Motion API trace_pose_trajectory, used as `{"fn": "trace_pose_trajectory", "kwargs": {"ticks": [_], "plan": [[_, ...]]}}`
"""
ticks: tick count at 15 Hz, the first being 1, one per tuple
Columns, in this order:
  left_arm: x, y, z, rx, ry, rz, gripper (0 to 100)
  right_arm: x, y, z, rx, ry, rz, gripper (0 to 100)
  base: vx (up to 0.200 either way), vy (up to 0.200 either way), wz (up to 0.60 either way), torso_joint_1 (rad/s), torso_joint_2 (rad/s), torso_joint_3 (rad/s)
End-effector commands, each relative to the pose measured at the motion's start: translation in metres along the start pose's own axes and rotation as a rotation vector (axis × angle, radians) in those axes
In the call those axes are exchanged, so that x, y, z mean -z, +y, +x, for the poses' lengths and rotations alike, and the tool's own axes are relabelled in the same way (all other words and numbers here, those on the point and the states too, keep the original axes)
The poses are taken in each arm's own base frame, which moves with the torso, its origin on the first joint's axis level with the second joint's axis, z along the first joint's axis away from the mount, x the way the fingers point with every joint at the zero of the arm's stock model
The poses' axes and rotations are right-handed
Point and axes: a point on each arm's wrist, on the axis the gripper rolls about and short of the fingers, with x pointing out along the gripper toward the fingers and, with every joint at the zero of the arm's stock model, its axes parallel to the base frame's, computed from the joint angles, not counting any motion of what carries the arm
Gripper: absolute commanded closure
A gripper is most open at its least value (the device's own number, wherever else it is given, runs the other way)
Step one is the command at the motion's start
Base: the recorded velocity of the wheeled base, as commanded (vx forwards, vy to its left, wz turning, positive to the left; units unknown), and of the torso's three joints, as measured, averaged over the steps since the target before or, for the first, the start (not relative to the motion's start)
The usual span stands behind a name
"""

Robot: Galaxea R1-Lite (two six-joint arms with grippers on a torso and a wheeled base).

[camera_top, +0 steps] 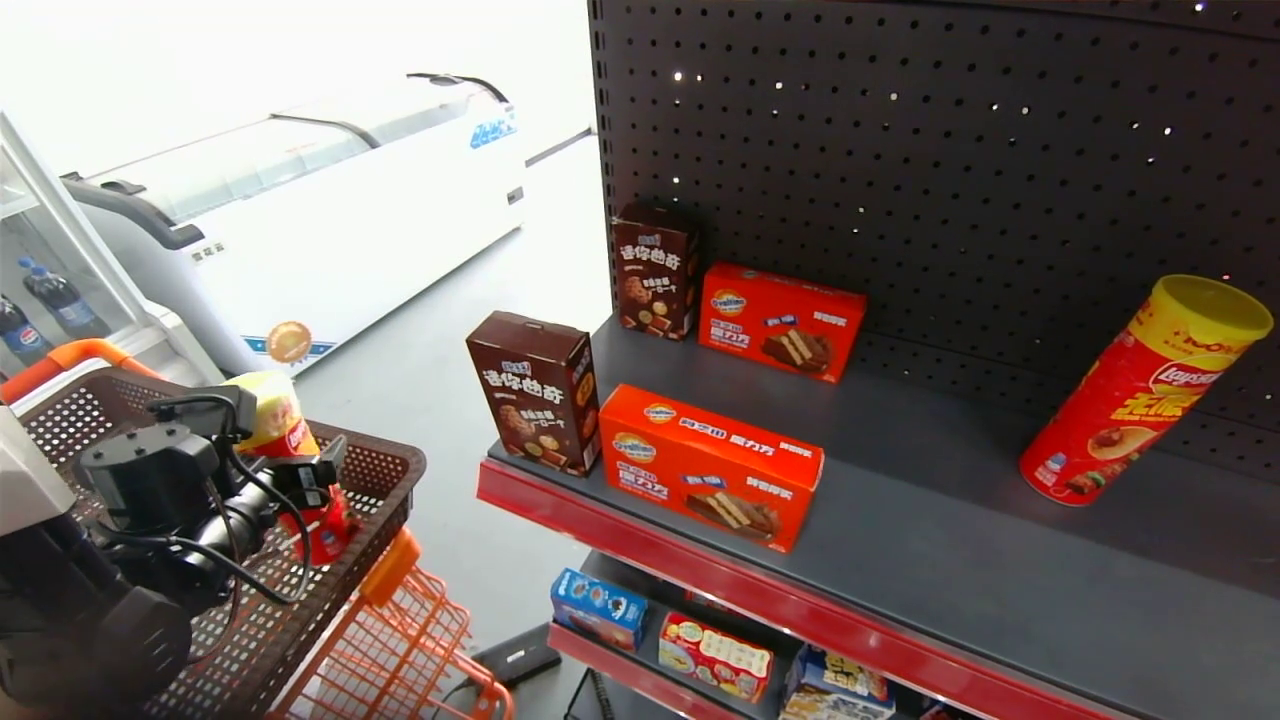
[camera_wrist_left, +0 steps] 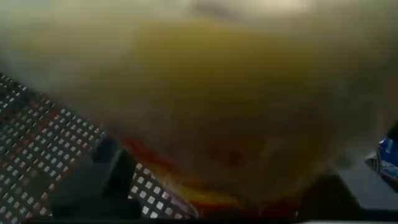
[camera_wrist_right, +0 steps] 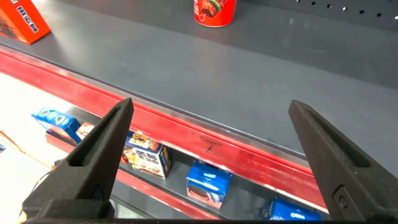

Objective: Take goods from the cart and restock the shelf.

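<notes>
Head view shows chips can (camera_top: 280,425) clamped btwn L jaws in cart basket (camera_top: 395,465); R jaws spread wide.

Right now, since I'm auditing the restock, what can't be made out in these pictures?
Held chips can: blurred in the left wrist view, too close to the lens.
Shelf chips can: cut off by the right wrist view's edge.
Lower shelf goods: partly hidden under the top shelf in the head view.

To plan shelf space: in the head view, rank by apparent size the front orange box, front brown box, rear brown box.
front orange box
front brown box
rear brown box: farther from the camera, so unsure.
</notes>
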Motion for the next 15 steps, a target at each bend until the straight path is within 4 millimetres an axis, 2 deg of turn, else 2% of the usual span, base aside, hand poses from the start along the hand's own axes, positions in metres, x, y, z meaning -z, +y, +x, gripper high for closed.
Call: {"fn": "trace_pose_trajectory", "kwargs": {"ticks": [1, 5, 8, 10, 11, 13, 15], "plan": [[-0.004, 0.001, 0.008, -0.006, -0.024, -0.003, 100, 0.000, 0.000, 0.000, 0.000, 0.001, 0.000, 0, 0.000, 0.000, 0.00, 0.000, 0.00, 0.000], [-0.010, 0.001, 0.006, -0.002, -0.044, -0.003, 100, 0.000, 0.000, 0.000, 0.000, 0.001, 0.000, 0, 0.000, 0.000, 0.00, 0.000, 0.00, 0.000], [-0.050, 0.001, -0.007, 0.014, -0.179, -0.009, 100, 0.000, 0.000, 0.000, 0.000, 0.001, 0.000, 0, 0.000, 0.000, 0.00, 0.000, 0.00, 0.000], [-0.068, -0.002, -0.017, 0.040, -0.215, -0.010, 100, 0.000, 0.000, 0.000, 0.000, 0.001, 0.000, 0, 0.000, 0.000, 0.00, 0.000, 0.00, 0.000], [-0.086, -0.002, -0.032, 0.059, -0.205, -0.007, 100, 0.000, 0.000, 0.000, 0.000, 0.001, 0.000, 0, 0.000, 0.000, 0.00, 0.000, 0.00, 0.000], [-0.112, -0.005, -0.048, 0.091, -0.206, -0.005, 100, 0.000, 0.000, 0.000, 0.000, 0.001, 0.000, 0, 0.000, 0.000, 0.00, 0.000, 0.00, 0.000], [-0.130, -0.007, -0.065, 0.129, -0.221, -0.004, 100, 0.000, 0.000, 0.000, 0.000, 0.001, 0.000, 0, 0.000, 0.000, 0.00, 0.000, 0.00, 0.000]]}}
